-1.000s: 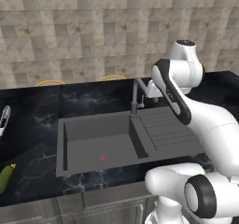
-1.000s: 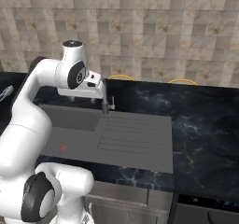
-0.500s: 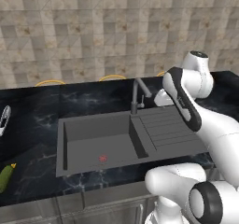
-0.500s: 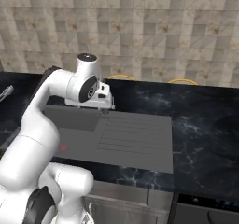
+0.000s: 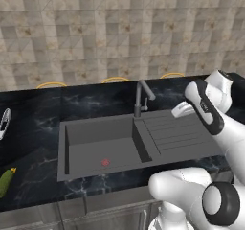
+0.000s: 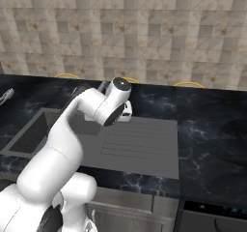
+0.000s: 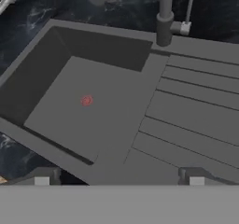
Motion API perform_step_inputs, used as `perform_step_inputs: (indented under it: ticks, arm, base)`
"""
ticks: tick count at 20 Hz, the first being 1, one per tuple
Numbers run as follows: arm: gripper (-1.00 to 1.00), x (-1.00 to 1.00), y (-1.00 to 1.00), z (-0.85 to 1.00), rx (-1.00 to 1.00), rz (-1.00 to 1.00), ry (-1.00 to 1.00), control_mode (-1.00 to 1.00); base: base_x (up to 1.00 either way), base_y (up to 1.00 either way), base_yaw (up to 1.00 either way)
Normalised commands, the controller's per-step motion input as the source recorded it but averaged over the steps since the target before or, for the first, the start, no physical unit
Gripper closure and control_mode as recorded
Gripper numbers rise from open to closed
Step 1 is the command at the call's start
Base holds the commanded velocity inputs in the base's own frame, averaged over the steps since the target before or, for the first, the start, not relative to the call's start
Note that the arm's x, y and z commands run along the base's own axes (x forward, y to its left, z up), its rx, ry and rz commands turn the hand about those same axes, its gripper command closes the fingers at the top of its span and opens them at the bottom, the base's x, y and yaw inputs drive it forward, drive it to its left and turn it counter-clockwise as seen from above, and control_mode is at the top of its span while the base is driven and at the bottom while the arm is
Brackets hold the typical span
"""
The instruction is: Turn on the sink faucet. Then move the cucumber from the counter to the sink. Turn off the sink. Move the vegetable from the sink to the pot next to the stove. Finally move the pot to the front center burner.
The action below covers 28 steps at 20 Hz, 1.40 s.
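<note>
1. One cucumber (image 5: 5, 182) lies nearest, on the counter (image 5: 33, 128) left of the sink (image 5: 95, 152), not yet moved.
2. Gripper (image 7: 119, 178) hangs over the drainboard, jaws wide and empty.
3. Farthest, the sink faucet (image 5: 141, 97) stands behind the basin, with the spout turned toward the drainboard.

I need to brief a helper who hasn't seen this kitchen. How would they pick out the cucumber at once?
Start at the dark grey sink set in the black counter. From the basin, look left along the counter's front edge: the cucumber lies there. It is small, oblong and yellow-green, unlike the slim white-silver utensil farther back.
</note>
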Motion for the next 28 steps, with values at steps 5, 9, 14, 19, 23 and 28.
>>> perform_step_inputs:
  ticks: [5,9,14,19,23,28]
  arm:
    - [-1.0,0.35,-0.27,-0.16,0.11,0.2,-0.1,-1.0]
    - [-1.0,0.16,-0.28,-0.17,0.08,0.3,-0.13,-1.0]
    - [-1.0,0.45,-0.15,-0.11,0.12,0.25,-0.14,-1.0]
    - [-1.0,0.39,0.03,-0.09,0.05,0.12,-0.04,-1.0]
    - [-1.0,0.34,0.0,-0.01,0.01,0.01,0.0,-1.0]
    - [-1.0,0.54,0.0,-0.01,0.06,0.05,-0.04,-1.0]
  base:
    - [0.0,0.0,0.0]
    - [0.0,0.0,0.0]
    - [0.0,0.0,0.0]
    - [0.0,0.0,0.0]
    - [0.0,0.0,0.0]
    - [0.0,0.0,0.0]
